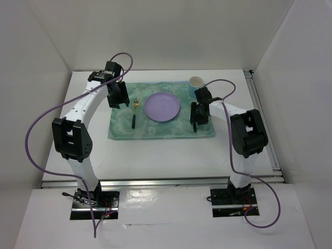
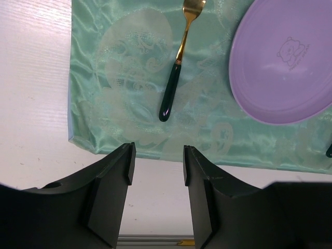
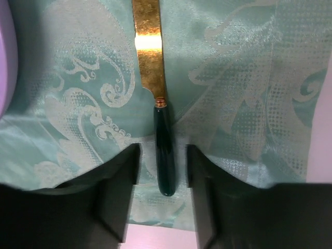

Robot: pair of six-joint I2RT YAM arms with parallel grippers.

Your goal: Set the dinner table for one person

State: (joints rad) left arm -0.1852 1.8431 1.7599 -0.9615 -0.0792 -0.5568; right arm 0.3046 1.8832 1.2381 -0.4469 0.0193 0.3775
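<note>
The white dinner table (image 1: 155, 155) carries a teal patterned placemat (image 1: 161, 129). A purple plate (image 1: 162, 106) lies at the placemat's middle, and a gold fork with a dark green handle (image 1: 134, 113) lies left of it. A gold knife with a dark green handle (image 3: 148, 57) lies flat on the placemat right of the plate. My right gripper (image 3: 162, 155) is open and low, its fingers on either side of the knife handle with gaps on both sides. My left gripper (image 2: 158, 155) is open and empty, raised near the placemat's left part, just left of the fork (image 2: 179, 62).
A light blue cup (image 1: 196, 81) stands at the placemat's back right corner, close behind the right wrist. A silver rail (image 1: 155, 181) runs along the table's near edge and another along the right edge. White walls enclose the table.
</note>
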